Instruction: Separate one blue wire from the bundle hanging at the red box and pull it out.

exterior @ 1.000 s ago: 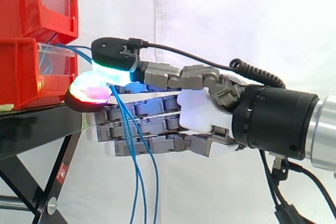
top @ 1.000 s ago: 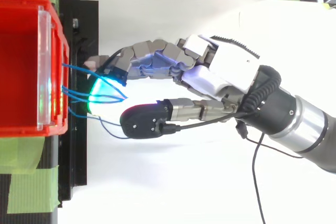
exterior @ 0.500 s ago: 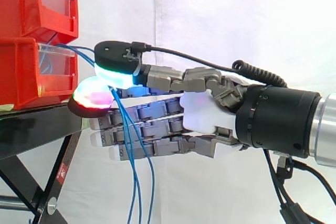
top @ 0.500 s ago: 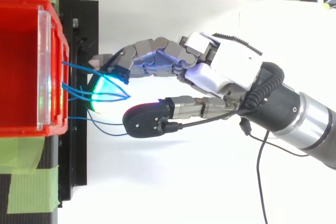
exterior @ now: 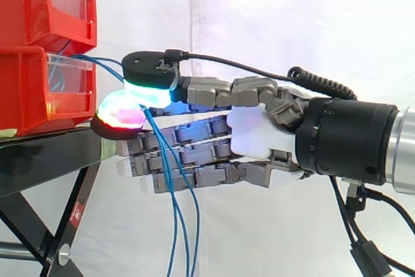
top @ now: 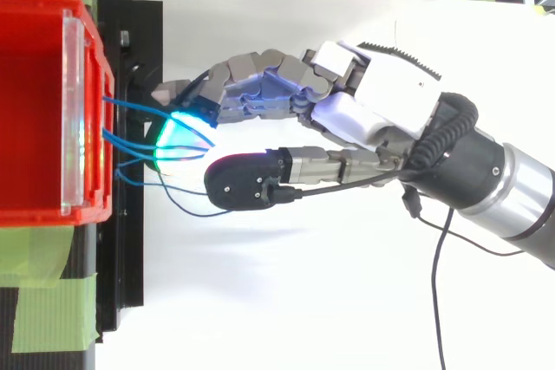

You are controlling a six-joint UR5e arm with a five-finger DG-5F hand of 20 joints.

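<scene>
A bundle of thin blue wires (exterior: 174,186) leaves the front of the lower red bin (exterior: 26,89), runs right, then hangs down past the black stand. My hand (exterior: 256,135) reaches in level from the right. Its thumb, glowing green, lies on top, and a fingertip glowing red and magenta presses up under it. The two pinch the wires between them just off the bin's front. The other fingers lie straight below, behind the hanging strands. From above, the blue wires (top: 130,140) fan out of the red bin (top: 35,110) and converge at my hand (top: 381,101); one strand loops loose below.
A second red bin (exterior: 39,4) with a clear front is stacked on the lower one. Both rest on the black stand (exterior: 45,157), whose legs slope down at the left. Green tape (top: 43,309) marks the stand's near side. A white curtain hangs behind.
My hand has drawn a little to the right, away from the bin, still pinching the wires. The strands between bin and fingertips have stretched slightly longer.
</scene>
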